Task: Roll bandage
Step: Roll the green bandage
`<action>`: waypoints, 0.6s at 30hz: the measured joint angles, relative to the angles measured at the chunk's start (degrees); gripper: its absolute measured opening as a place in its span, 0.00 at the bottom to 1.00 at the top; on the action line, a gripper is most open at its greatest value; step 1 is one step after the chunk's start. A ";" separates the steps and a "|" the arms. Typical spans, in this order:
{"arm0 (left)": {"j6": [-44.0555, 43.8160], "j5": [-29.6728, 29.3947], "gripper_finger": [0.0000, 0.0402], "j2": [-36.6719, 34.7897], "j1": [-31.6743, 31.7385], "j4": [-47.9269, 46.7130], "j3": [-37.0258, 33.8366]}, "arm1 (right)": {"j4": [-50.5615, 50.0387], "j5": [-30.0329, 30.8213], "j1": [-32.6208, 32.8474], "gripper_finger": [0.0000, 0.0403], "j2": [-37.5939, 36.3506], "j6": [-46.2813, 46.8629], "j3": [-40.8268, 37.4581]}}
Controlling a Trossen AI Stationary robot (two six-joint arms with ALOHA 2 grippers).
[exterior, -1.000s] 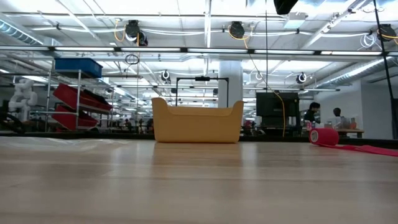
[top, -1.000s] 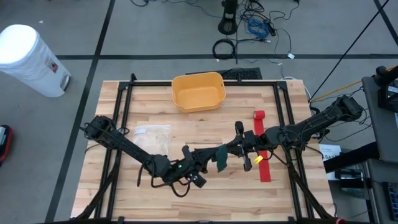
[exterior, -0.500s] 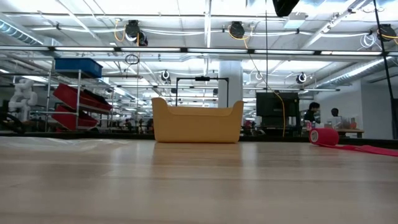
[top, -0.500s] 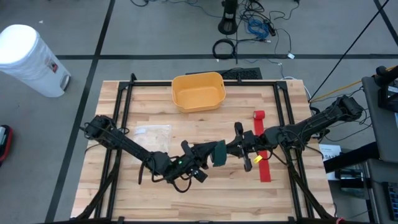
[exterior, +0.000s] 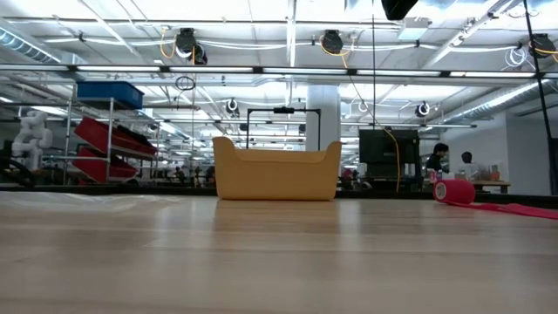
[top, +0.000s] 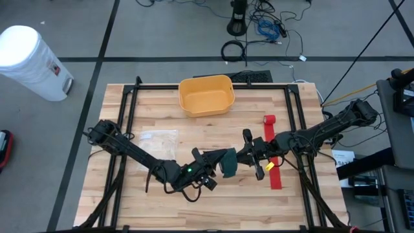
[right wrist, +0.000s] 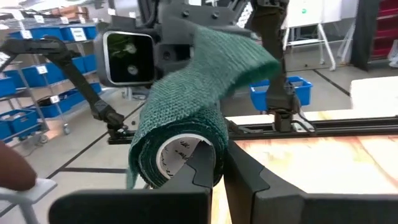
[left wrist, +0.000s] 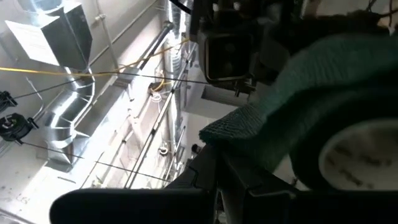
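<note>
The 2 end effectors meet nose to nose above the middle of the wooden tabletop [top: 162,123]. The right end effector [top: 242,155] is clenched on the green bandage roll [right wrist: 177,146], gripping it through its white core. The left end effector [top: 213,163] is clenched on the roll's loose green tail [left wrist: 292,106]. Just behind the right end effector, a red bandage [top: 272,152] lies partly unrolled. A yellow bin [top: 206,94] sits well apart from both.
</note>
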 joint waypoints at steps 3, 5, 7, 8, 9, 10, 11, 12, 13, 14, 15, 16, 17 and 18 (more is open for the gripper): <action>-0.02 -0.44 0.03 0.00 -0.02 0.30 0.00 | 0.04 -0.09 0.00 0.03 0.00 0.11 0.00; -0.02 -0.52 0.03 0.00 -0.02 0.19 0.00 | 0.01 -0.13 0.00 0.03 0.00 0.22 0.00; -0.08 -0.55 0.03 0.00 -0.08 0.26 0.00 | -0.01 -0.24 0.00 0.03 0.00 0.20 0.00; -0.49 -0.57 0.03 0.00 -0.11 0.26 0.00 | -0.01 -0.25 0.00 0.03 0.00 0.21 0.00; -1.25 -0.58 0.03 0.00 -0.13 0.22 0.00 | -0.01 -0.24 0.00 0.03 0.00 0.22 0.00; -1.49 -0.67 0.03 0.00 -0.12 0.21 0.00 | -0.01 -0.25 0.00 0.03 0.00 0.22 0.00; -1.49 -0.92 0.03 0.00 -0.11 0.21 0.00 | -0.01 -0.26 0.00 0.03 0.00 0.21 0.00; -1.49 -1.07 0.03 0.00 -0.09 0.21 0.00 | -0.01 -0.24 0.00 0.03 0.00 0.22 0.00; -1.49 -1.14 0.03 0.00 -0.11 0.21 0.00 | -0.01 -0.24 0.00 0.03 0.00 0.22 0.00; -1.51 -1.24 0.03 0.00 -0.11 0.13 0.00 | -0.01 -0.24 0.00 0.03 -0.02 0.22 0.00; -1.52 -1.27 0.03 0.00 -0.11 -0.02 0.00 | -0.05 -0.24 0.02 0.03 -0.10 0.22 0.00; -1.57 -1.28 0.03 0.00 -0.11 -0.65 0.00 | -0.15 -0.24 0.02 0.03 -0.25 0.22 0.00; -1.57 -1.37 0.03 0.00 -0.11 -1.41 0.00 | -0.13 -0.24 0.02 0.03 -0.42 0.22 0.00; -1.82 -1.44 0.03 0.00 -0.12 -2.08 0.00 | -0.17 -0.24 0.06 0.03 -0.68 0.22 0.00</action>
